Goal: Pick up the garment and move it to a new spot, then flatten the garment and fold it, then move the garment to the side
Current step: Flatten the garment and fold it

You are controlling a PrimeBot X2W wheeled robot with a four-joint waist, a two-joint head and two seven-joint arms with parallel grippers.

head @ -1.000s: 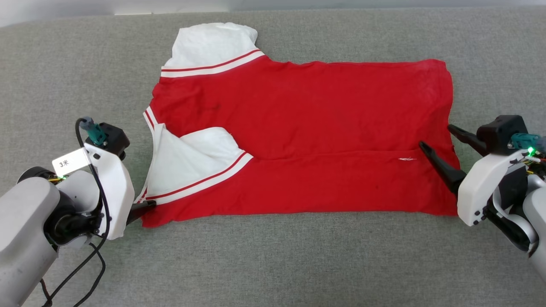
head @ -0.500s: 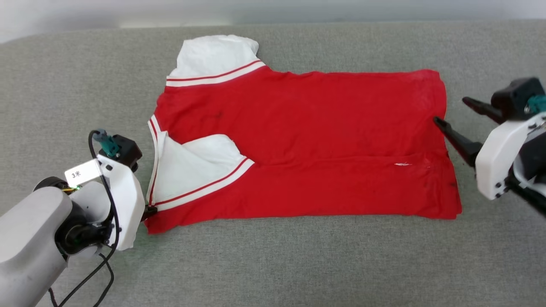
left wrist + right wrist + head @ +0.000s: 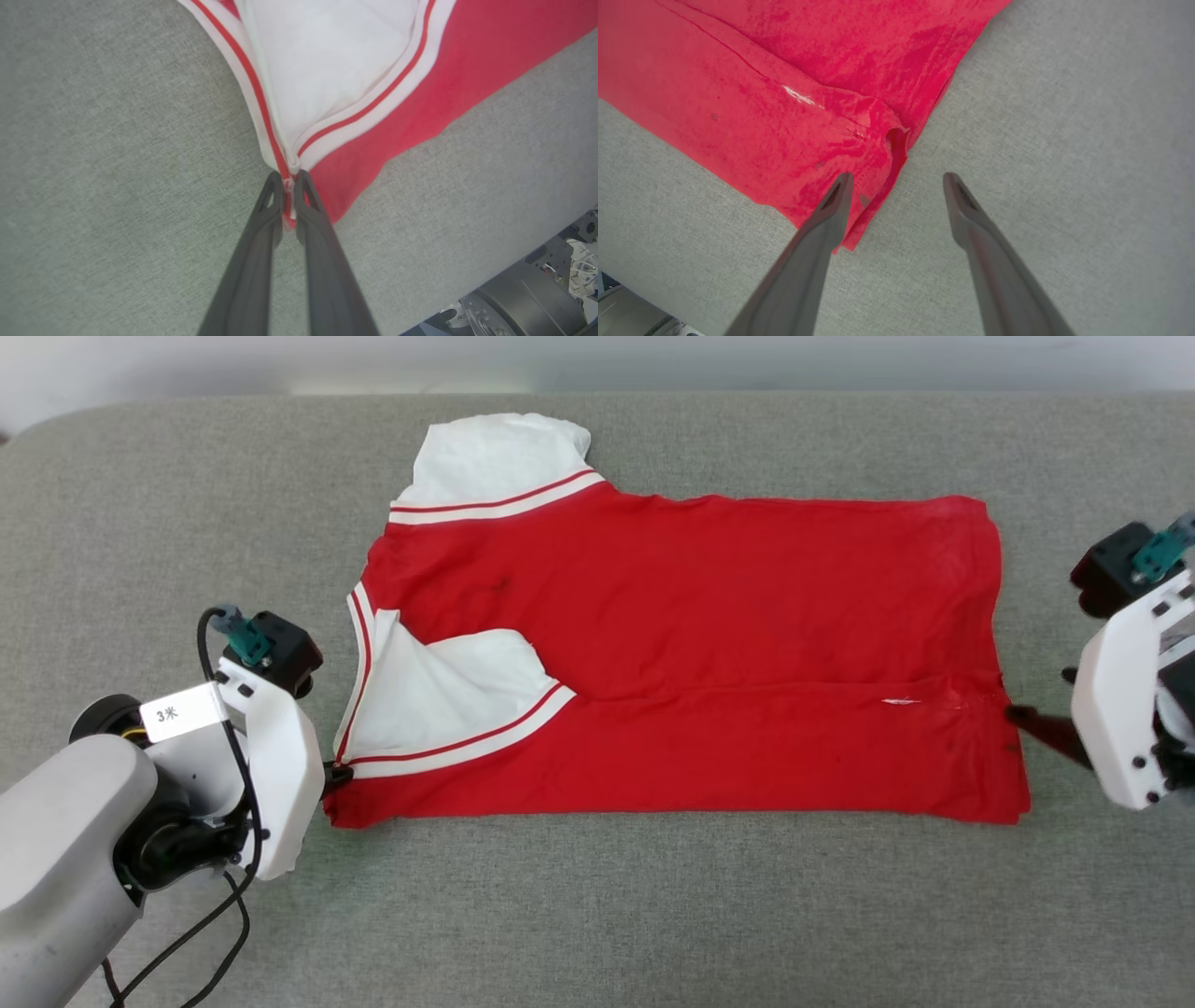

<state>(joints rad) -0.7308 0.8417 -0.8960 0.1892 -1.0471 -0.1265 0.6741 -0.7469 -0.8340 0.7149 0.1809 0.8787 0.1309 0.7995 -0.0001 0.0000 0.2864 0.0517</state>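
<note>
Shows the garment (image 3: 728, 616) spread flat on a grey padded surface (image 3: 597, 915), with its near long edge folded over. Risks pulling that fold open, or losing the corner, if tugged by the thin pinch at the left gripper (image 3: 289, 179), closed tight on the striped-trim corner. At the right gripper (image 3: 899, 179): parted wide, holding nothing, one finger over the hem corner, the other over bare surface.

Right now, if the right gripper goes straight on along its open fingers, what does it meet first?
Probably the hem edge of the red jersey-style garment, at the fold just ahead of the right gripper. That gripper's height above the grey fabric surface is unclear.
</note>
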